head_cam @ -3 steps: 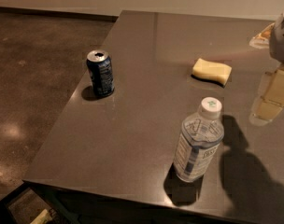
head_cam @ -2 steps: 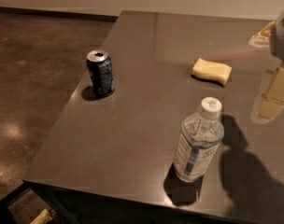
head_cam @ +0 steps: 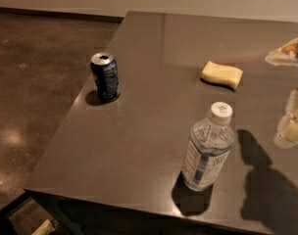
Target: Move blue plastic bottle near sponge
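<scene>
While blue plastic bottle point(head_cam: 207, 153) stands free, gripper point(head_cam: 292, 124) far right

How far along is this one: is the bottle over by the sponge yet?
Done: nothing yet. The bottle stands upright near the front edge of the table, well apart from the sponge farther back. In hand: the gripper sits at the right edge of the view, open and empty, to the right of the bottle. Left: grasp the bottle, carry it next to the sponge and let go.
</scene>
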